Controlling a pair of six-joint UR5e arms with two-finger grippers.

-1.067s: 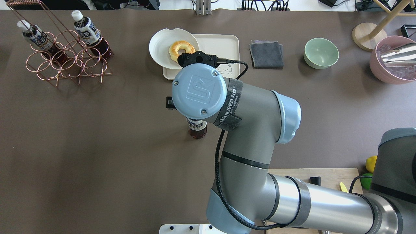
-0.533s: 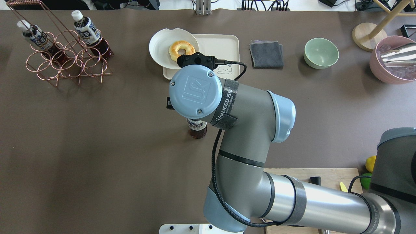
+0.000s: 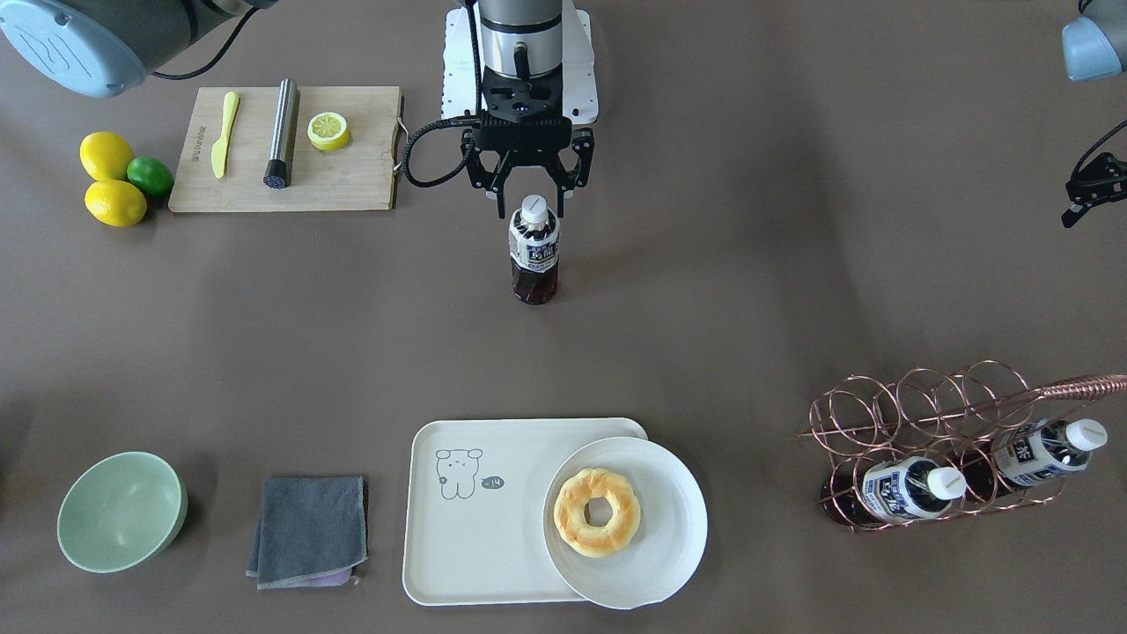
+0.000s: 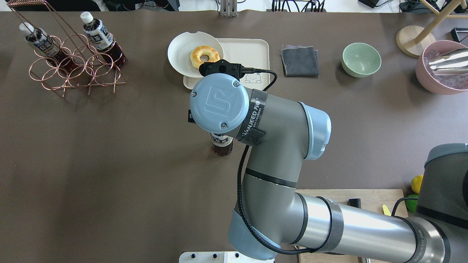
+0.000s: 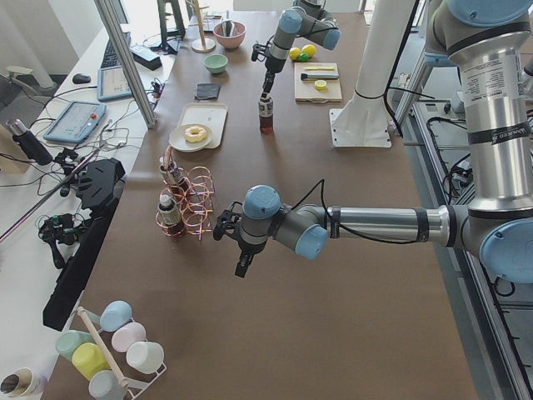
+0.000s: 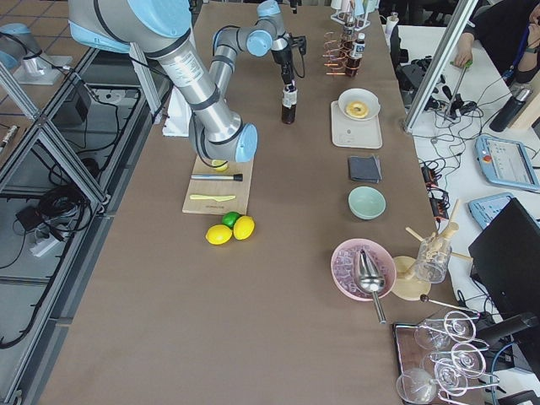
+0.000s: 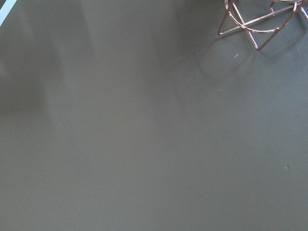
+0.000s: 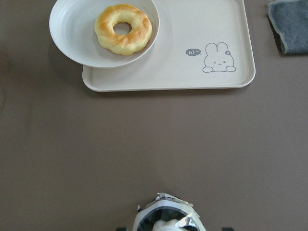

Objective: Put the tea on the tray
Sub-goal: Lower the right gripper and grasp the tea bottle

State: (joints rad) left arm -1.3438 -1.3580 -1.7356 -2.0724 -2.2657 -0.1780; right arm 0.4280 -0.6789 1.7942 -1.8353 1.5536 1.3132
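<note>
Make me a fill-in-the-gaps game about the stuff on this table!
The doughnut lies on a round white ___. The standing tea bottle at the right claw has a ___ cap. The copper rack holds ___ bottles. The grey cloth lies between the tray and the green ___.
Missing words: plate, white, two, bowl.

Light was even, diffuse, from overhead. Broad soft arm shadows lay on table [image 3: 264, 335]. Front and overhead views were sharp. Left wrist view was dim, low-contrast. Tea [image 8: 166, 219] was blurred at right wrist view's bottom edge. Metal scoop [image 4: 448, 60] showed glare.
</note>
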